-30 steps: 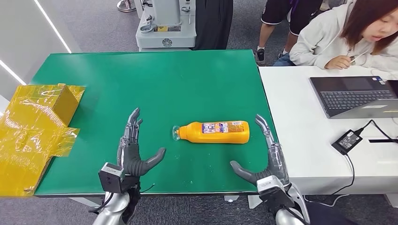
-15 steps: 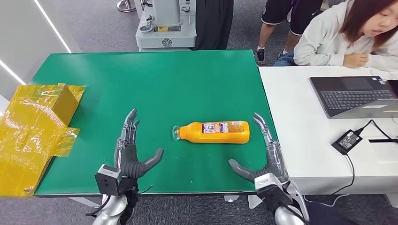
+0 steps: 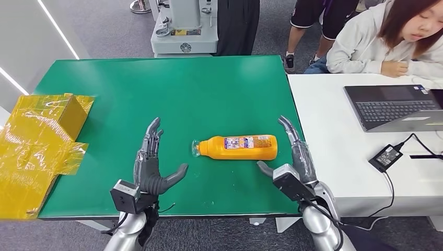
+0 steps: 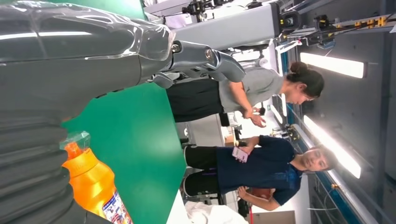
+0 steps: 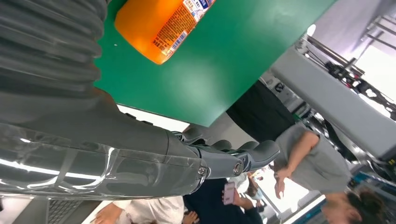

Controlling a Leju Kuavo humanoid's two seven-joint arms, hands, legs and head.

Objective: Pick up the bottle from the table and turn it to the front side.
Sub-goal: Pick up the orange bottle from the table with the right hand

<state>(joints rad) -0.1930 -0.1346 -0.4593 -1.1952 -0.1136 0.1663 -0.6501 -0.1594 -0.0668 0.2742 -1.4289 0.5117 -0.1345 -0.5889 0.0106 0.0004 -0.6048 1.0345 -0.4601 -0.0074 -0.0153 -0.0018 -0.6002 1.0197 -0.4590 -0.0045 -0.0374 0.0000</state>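
The bottle (image 3: pixel 237 147) lies on its side on the tabletop (image 3: pixel 172 89), toward the near edge, its cap end pointing left. The left hand (image 3: pixel 150 167) hovers over the tabletop well to the bottle's left, and the right hand (image 3: pixel 292 164) sits just beside the bottle's base on the right, fingers (image 3: pixel 288 129) reaching past it, not touching. A wrapped box (image 3: pixel 49 112) sits on the tabletop's left side. On the right stands a second table (image 3: pixel 334 151) carrying a laptop (image 3: pixel 394 107) and, nearer, a power adapter (image 3: pixel 385 156), with a person (image 3: pixel 386 39) seated behind it.
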